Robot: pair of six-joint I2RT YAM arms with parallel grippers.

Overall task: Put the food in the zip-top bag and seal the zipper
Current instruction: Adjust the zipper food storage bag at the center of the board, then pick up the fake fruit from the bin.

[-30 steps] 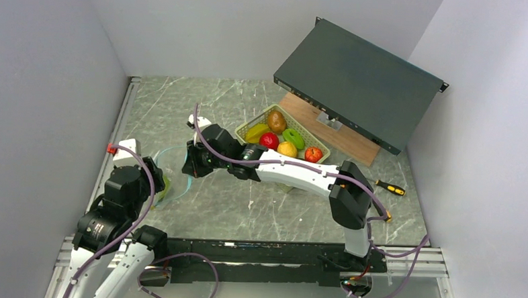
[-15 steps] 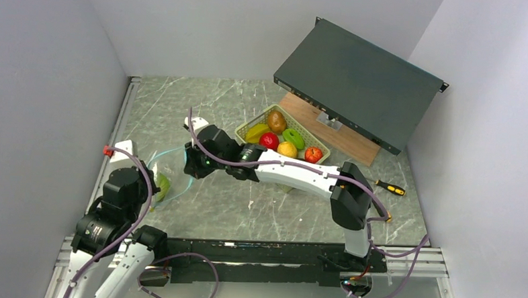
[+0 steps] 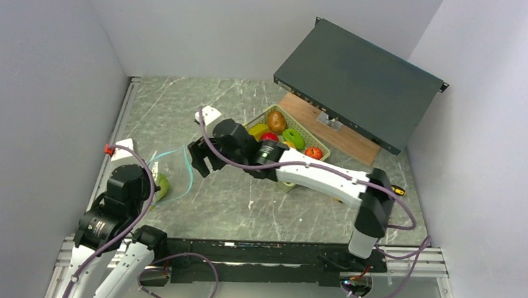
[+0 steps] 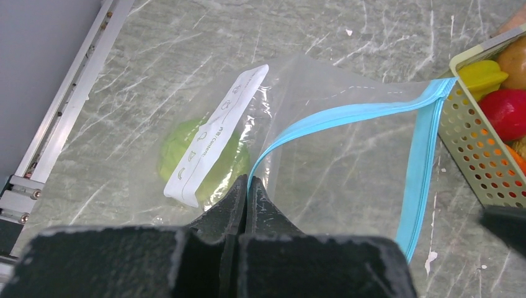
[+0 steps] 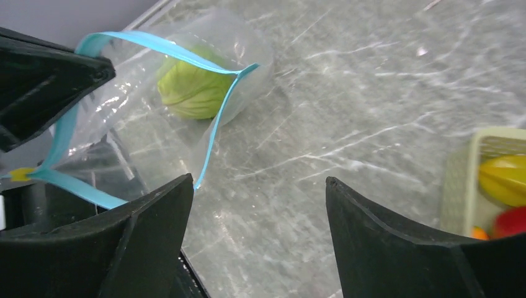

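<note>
The zip-top bag [image 4: 347,161] lies clear and floppy on the marble table, its mouth gaping. One green piece of food [image 4: 170,152] sits inside it, partly behind a white label. My left gripper [image 4: 248,181] is shut on the teal zipper [image 4: 347,113] strip at the bag's near rim. My right gripper [image 5: 258,180] hangs open over bare table just right of the bag's mouth [image 5: 214,133], with nothing between its fingers. The rest of the food, red [image 3: 268,136], green [image 3: 293,138], brown [image 3: 276,119] and yellow [image 3: 259,130], lies in the pale green basket [image 3: 306,133].
A dark rack unit [image 3: 358,82] leans over a wooden board [image 3: 342,142] at the back right. A screwdriver [image 3: 394,189] lies near the right wall. A metal rail [image 3: 118,126] runs along the table's left edge. The basket's perforated wall [image 4: 477,143] stands close to the bag's far corner.
My left gripper closed on the zipper strip. My right gripper opened, let go of the bag's mouth and drew back to the right.
</note>
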